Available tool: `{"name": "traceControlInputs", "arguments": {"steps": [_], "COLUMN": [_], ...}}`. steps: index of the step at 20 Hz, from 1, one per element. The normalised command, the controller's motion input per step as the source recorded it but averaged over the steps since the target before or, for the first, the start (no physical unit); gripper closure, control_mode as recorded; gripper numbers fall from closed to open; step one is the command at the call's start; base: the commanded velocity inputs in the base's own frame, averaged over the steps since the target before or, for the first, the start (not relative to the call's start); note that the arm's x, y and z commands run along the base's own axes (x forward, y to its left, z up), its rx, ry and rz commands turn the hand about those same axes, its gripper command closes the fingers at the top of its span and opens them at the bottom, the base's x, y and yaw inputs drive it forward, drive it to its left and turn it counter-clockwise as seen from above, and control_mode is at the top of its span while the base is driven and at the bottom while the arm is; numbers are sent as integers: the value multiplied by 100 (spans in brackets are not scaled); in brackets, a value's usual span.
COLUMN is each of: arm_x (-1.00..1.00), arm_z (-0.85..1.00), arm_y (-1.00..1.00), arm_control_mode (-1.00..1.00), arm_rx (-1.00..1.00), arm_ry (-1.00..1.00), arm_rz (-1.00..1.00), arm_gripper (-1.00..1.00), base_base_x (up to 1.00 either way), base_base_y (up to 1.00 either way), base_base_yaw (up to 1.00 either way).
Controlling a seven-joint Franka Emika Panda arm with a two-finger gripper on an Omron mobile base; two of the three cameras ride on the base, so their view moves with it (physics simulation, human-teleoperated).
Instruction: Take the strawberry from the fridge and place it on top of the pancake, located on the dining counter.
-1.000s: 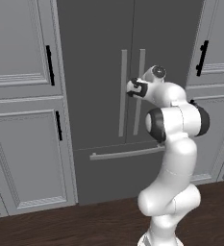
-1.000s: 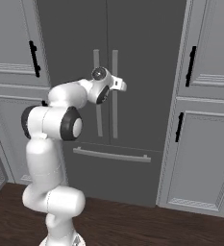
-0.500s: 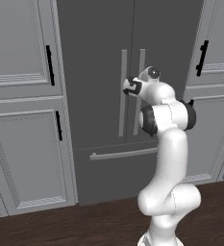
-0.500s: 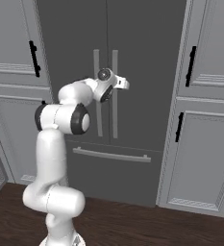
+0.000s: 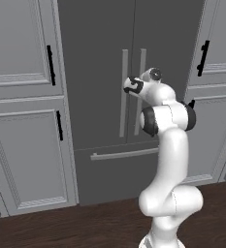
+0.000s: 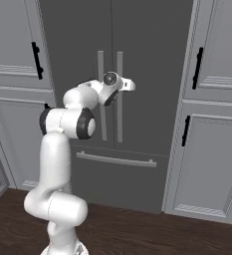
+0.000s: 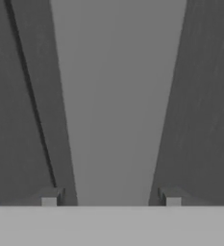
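Observation:
The fridge is a tall dark grey unit with both doors closed and a lower drawer. My gripper is held out at mid-height against its two long vertical bar handles. In the hand view the pale bar of the right door's handle runs up between my fingertips, and my gripper is open around it, very close. The door seam lies just left of the bar. The strawberry is hidden behind the closed doors. The pancake and the dining counter are out of view.
Light grey panelled cabinets with black handles flank the fridge on the left and on the right. The drawer's horizontal bar handle sits below my hand. Dark wood floor lies in front.
The arm has stretched forward and the hand has moved in towards the fridge handles. The doors have stayed closed.

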Motion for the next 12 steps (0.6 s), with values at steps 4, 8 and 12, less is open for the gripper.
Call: {"name": "traceControlInputs", "arguments": {"steps": [4, 8, 12], "arm_x": [0, -4, -17], "arm_z": [-22, -6, -4], "arm_y": [-62, -100, -100], "arm_control_mode": [-100, -100, -100], "arm_rx": [0, 2, 5], "arm_ry": [9, 19, 7], "arm_rz": [-9, -14, -10], "arm_gripper": [100, 100, 100], "base_base_x": [0, 0, 0], "base_base_y": [0, 0, 0], "base_base_yaw": [0, 0, 0]}}
